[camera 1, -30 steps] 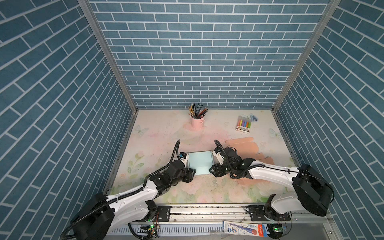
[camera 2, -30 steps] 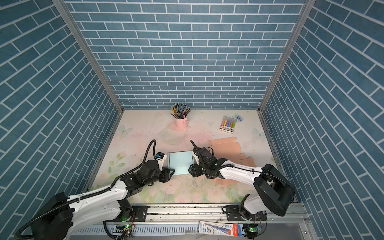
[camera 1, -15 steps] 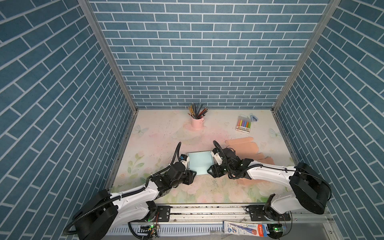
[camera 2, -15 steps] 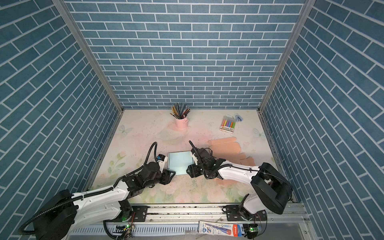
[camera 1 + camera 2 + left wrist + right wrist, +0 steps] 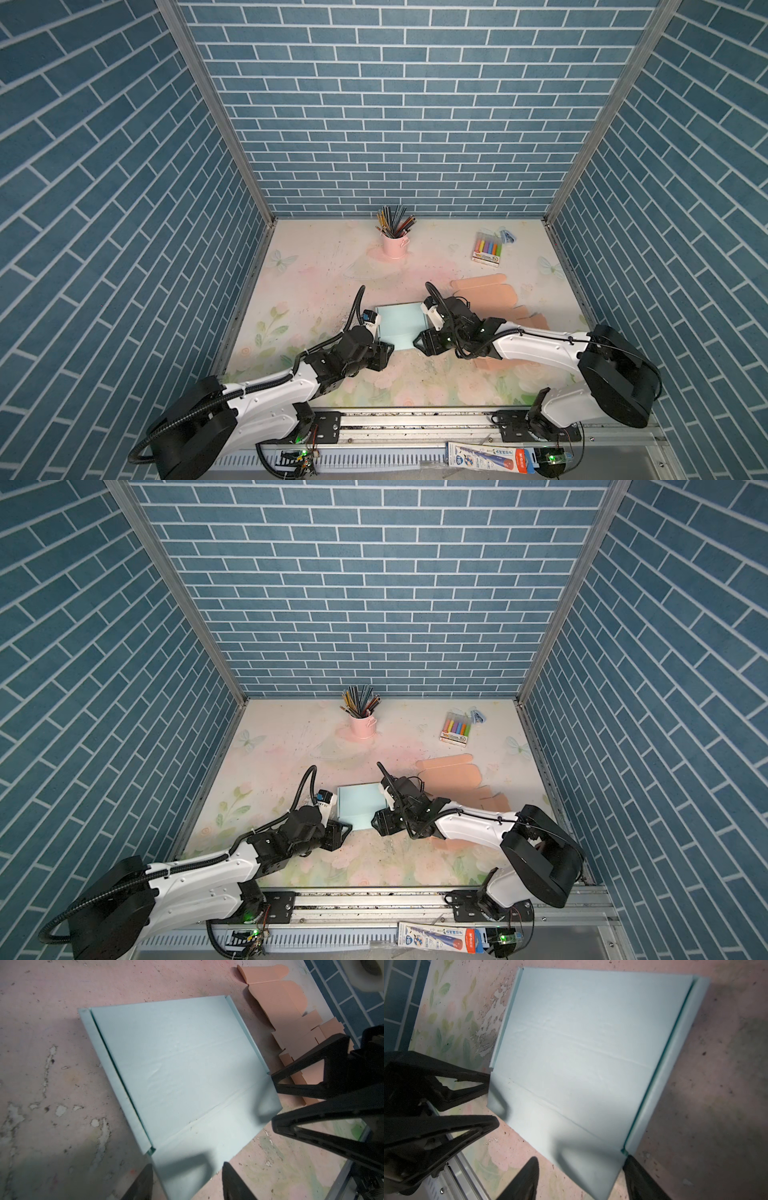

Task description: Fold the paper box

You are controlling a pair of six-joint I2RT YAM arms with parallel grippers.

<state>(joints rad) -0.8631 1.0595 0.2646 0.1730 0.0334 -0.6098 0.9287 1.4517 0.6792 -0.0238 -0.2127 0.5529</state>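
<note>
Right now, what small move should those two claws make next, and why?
Probably close both on the near flap: the left gripper and right gripper stand open astride its corners, and the blue paper box is partly folded, its side walls up.

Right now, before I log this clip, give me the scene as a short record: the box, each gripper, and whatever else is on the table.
box: light blue paper box, partly folded on the table, narrow creased strips along two sides
left gripper: open, jaws straddling the near flap's left corner
right gripper: open, jaws straddling the near flap's right corner
other items: peach cardboard blanks, pink pencil cup, marker pack
fold status: side walls already raised
</note>
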